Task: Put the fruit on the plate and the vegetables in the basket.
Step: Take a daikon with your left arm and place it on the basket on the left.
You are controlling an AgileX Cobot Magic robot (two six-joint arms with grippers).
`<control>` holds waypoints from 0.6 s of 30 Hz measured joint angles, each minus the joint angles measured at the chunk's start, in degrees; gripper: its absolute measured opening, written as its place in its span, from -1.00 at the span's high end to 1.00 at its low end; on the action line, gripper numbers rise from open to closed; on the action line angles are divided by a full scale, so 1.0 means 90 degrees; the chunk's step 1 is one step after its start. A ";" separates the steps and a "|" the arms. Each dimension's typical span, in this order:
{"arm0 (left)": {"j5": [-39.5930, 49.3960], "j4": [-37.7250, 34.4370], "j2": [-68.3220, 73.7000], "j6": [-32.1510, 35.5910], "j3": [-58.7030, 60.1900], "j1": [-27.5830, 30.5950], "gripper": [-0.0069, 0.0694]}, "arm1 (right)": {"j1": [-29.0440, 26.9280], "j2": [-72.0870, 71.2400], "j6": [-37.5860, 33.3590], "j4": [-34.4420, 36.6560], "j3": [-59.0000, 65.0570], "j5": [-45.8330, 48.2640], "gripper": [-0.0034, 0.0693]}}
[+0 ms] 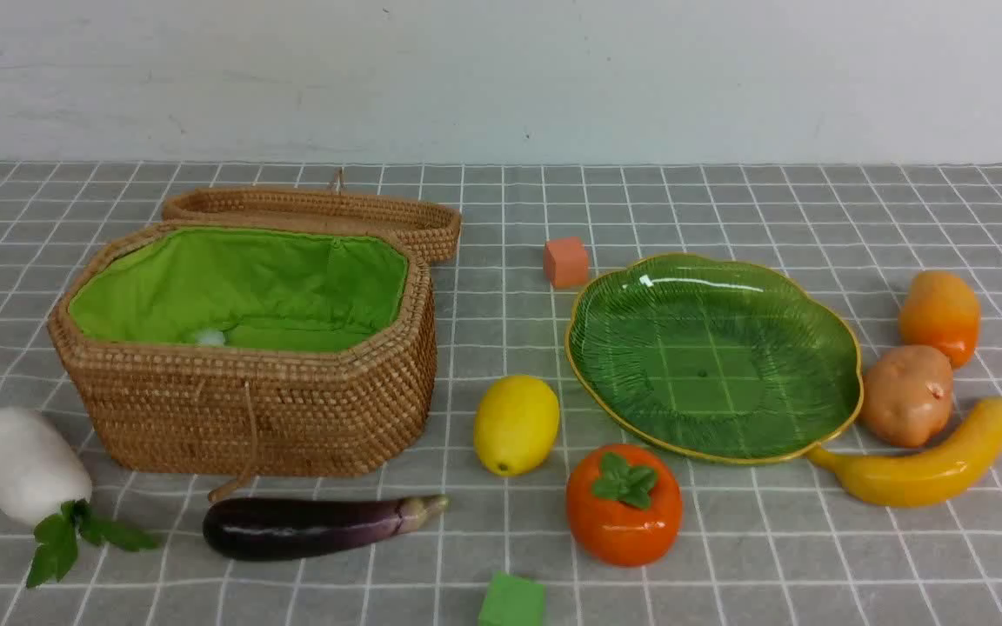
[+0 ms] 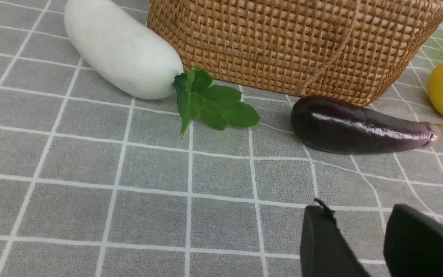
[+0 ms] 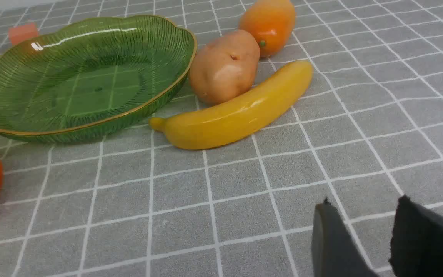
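Both spread, nothing pinched: left end effector (image 2: pixel 358 215), right end effector (image 3: pixel 363 207). Around the plate (image 1: pixel 714 356): lemon (image 1: pixel 516 424) at eight o'clock, persimmon (image 1: pixel 624 509) seven, banana (image 1: pixel 923 462) four, potato (image 1: pixel 907 396) three, mango (image 1: pixel 939 315) two. By the basket (image 1: pixel 249 409): radish (image 1: pixel 31 465) eight, eggplant (image 1: pixel 314 526) six.

No text, label, brand, number or sign can be read.
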 joint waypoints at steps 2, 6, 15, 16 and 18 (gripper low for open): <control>0.0000 0.0000 0.0000 0.0000 0.0000 0.0000 0.19 | 0.0000 0.0000 0.0000 0.0000 0.0000 0.0000 0.24; 0.0000 0.0000 0.0000 0.0000 0.0000 0.0000 0.19 | 0.0000 0.0000 0.0000 0.0000 0.0000 0.0000 0.24; 0.0000 0.0000 0.0000 0.0000 0.0000 0.0000 0.19 | 0.0000 0.0000 0.0000 0.0000 0.0000 0.0000 0.24; -0.0012 0.0000 0.0000 0.0000 0.0000 0.0000 0.19 | 0.0000 0.0000 0.0000 0.0000 0.0000 0.0000 0.24; -0.0088 -0.0009 0.0000 -0.0008 0.0000 0.0000 0.19 | 0.0000 0.0000 0.0000 0.0000 0.0000 0.0000 0.24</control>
